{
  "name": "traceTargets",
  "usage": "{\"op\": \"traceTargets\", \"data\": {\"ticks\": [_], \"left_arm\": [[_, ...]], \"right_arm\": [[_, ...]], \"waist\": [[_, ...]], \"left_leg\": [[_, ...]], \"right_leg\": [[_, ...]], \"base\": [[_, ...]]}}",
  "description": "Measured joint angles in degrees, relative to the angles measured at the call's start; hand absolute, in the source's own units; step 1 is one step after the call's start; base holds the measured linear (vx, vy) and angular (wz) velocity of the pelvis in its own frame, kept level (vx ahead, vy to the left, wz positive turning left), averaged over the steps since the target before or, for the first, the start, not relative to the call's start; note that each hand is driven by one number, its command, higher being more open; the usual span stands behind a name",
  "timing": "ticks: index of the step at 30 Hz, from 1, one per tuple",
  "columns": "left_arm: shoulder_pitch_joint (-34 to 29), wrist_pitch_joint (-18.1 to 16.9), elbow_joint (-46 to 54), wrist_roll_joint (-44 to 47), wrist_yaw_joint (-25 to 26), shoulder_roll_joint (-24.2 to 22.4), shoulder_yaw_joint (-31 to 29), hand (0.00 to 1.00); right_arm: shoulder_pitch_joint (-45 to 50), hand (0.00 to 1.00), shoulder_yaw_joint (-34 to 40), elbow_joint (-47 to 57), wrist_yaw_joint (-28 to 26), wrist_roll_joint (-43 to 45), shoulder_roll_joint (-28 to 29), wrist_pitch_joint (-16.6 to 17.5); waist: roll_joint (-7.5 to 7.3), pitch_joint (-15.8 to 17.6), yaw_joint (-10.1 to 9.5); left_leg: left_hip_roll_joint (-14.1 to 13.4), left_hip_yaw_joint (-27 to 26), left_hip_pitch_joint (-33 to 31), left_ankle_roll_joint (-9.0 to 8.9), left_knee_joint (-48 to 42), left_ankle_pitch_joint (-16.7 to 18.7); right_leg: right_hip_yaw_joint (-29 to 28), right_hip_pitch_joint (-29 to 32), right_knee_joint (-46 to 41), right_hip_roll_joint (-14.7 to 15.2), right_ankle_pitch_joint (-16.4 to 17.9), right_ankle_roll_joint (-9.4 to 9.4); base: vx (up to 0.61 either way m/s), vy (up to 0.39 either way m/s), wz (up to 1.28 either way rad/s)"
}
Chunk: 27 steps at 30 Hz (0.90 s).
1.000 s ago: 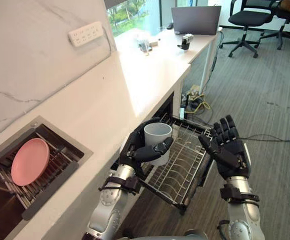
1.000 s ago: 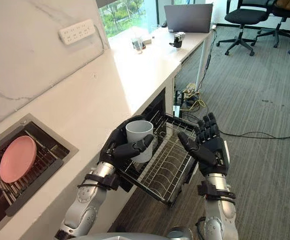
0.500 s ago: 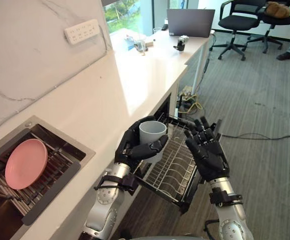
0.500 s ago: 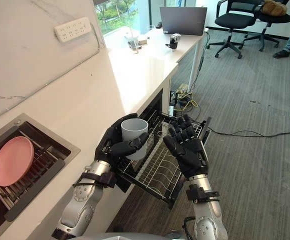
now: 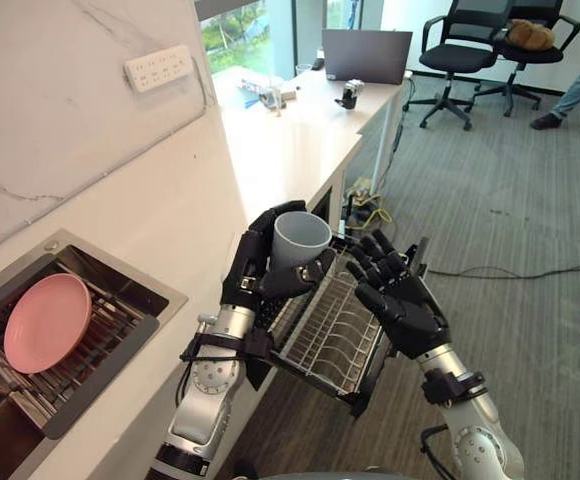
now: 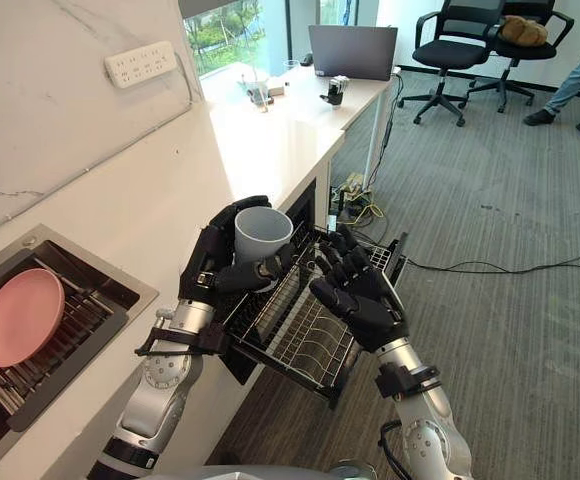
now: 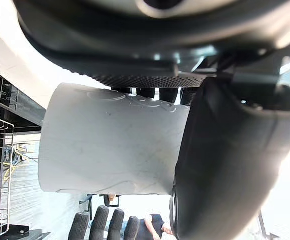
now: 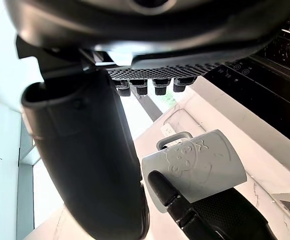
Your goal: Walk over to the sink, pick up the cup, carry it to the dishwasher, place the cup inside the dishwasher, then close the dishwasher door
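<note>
Grey cup (image 5: 301,238) sits clasped in the left robot hand (image 5: 253,268) over the dishwasher rack (image 5: 330,340); the spread-open right robot hand (image 5: 400,305), at its four o'clock, could jostle it loose.

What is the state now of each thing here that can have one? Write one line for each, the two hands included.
cup: held, mouth up.
left hand: shut on the cup.
right hand: open, beside the cup.
dishwasher rack: pulled out.
pink plate: leaning in the sink.
laptop: lid open.
</note>
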<state>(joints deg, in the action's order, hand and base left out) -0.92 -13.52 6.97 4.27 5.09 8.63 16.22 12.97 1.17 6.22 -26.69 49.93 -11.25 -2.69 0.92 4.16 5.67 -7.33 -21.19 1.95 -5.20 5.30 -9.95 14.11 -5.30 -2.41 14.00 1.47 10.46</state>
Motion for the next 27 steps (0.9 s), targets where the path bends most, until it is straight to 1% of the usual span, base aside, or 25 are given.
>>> {"op": "traceTargets", "data": {"ticks": [3, 5, 9, 15, 22, 27], "left_arm": [[0.0, 0.0, 0.0, -0.8, 0.0, 0.5, 0.0, 0.00], [0.2, 0.0, 0.0, -2.3, 0.0, 1.2, 0.2, 0.00], [0.6, 0.0, 0.0, -4.6, 1.0, 2.5, 1.4, 0.00], [0.6, 0.0, 0.0, -7.7, 1.4, 2.8, 3.5, 0.00], [0.6, 0.0, -0.1, -10.0, 1.5, 4.7, 5.6, 0.00], [0.9, 0.1, -0.1, -11.2, 2.1, 5.5, 6.6, 0.00]], "right_arm": [[-1.0, 1.00, -0.5, 0.0, 1.1, 0.7, 0.0, -0.8], [-1.5, 1.00, -0.9, 0.3, 2.2, 0.8, 0.1, -1.2], [-1.6, 1.00, -2.0, 1.4, 3.4, 2.3, 0.2, -1.3], [-2.4, 1.00, -4.2, 1.5, 4.0, 2.8, -0.2, -1.6], [-3.5, 1.00, -7.0, 1.5, 4.7, 2.6, -2.2, -2.3], [-3.6, 1.00, -8.6, 1.5, 6.9, -0.8, -3.3, -2.3]], "waist": [[-0.24, -0.2, 0.00], [-0.89, -0.6, -0.06], [-1.47, -0.9, -0.06], [-1.52, -1.0, -0.11], [-1.62, -1.0, -0.22], [-2.06, -1.3, -0.23]], "left_leg": [[-0.3, 0.0, -0.3, -0.06, 0.0, -0.2], [-0.4, 0.0, -0.6, -0.03, -0.3, -0.5], [-0.4, 0.1, -0.6, -0.02, -0.3, -0.5], [-0.4, 0.1, -0.5, 0.09, -0.1, -0.6], [-0.4, 0.2, -0.5, 0.10, -0.2, -0.7], [-0.4, 0.2, -0.6, 0.09, -0.2, -0.7]], "right_leg": [[0.0, 0.0, 0.6, -0.4, -0.5, -0.21], [0.0, 0.0, 1.2, -0.6, -0.9, -0.29], [0.0, -0.1, 1.3, -0.6, -0.9, -0.28], [0.0, -0.1, 1.4, -0.6, -1.0, -0.32], [0.0, -0.1, 1.4, -0.6, -1.1, -0.32], [0.0, -0.1, 1.4, -0.6, -1.1, -0.31]], "base": [[0.00, 0.000, 0.00], [0.00, 0.000, 0.00], [-0.01, 0.000, 0.00], [-0.04, 0.004, 0.00], [-0.01, 0.000, 0.00], [-0.01, 0.000, 0.00]]}}
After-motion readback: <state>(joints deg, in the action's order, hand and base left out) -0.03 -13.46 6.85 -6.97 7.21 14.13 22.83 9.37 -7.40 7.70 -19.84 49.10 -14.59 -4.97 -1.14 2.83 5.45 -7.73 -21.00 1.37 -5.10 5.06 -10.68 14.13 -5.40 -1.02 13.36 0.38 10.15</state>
